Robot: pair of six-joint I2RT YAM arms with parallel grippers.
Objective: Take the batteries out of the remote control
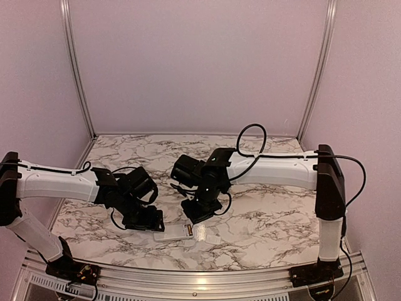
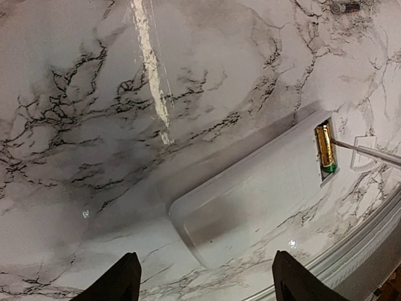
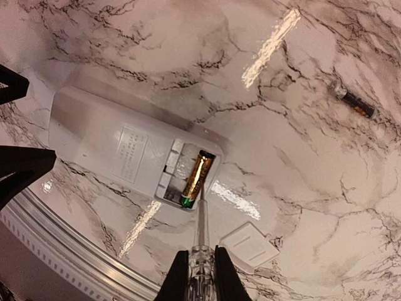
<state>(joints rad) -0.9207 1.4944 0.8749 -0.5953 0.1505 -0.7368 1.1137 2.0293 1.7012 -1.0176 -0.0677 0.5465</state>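
Note:
The white remote control [image 2: 250, 194] lies flat on the marble table near its front edge, back face up. One gold battery [image 3: 197, 179] with a green end sits in the open recess beside an empty slot. A second, dark battery [image 3: 357, 103] lies loose on the table farther away. My right gripper [image 3: 202, 276] is shut on a slim clear-handled tool [image 3: 202, 241], whose tip rests at the recess edge beside the gold battery. My left gripper [image 2: 207, 285] is open, with the remote's other end just ahead, between its fingers [image 2: 119, 282] and apart from them.
The small white battery cover [image 3: 249, 244] lies on the table next to the tool, just off the remote's recess end. The table's metal front rail [image 3: 69, 251] runs close along the remote. Both arms crowd together over the remote [image 1: 172, 235] in the top view.

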